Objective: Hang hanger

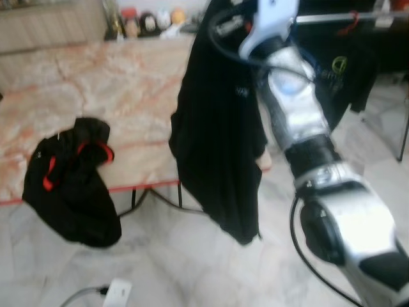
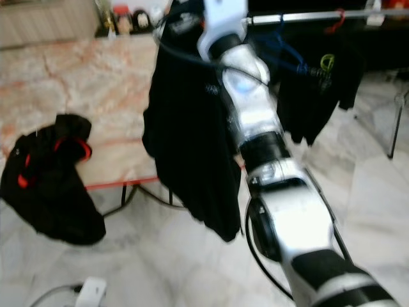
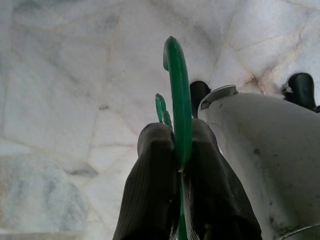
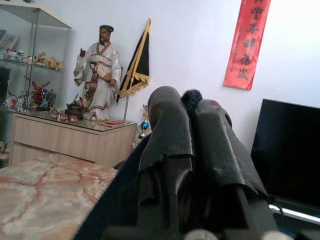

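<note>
Two grippers are each closed on something. The right gripper (image 4: 192,125), raised high on its silver arm (image 1: 300,121), has its ribbed black fingers pinched together around the cloth of a limp black shirt (image 1: 220,134). It hangs draped in soft folds and reaching down below the table edge. Just behind runs a thin metal rail (image 2: 307,17), where another black shirt (image 2: 316,83) with a yellow-green logo hangs, beside red and blue hangers. The left gripper (image 3: 177,160) hangs low over pale, veined marble floor (image 3: 75,100), its fingers shut on a smooth, curved green plastic hanger hook (image 3: 177,95). A crumpled black garment with red trim (image 1: 70,182) slumps over the edge of a pink-and-cream marbled table (image 1: 115,83). A white plug adapter (image 1: 117,293) lies on the floor.
</note>
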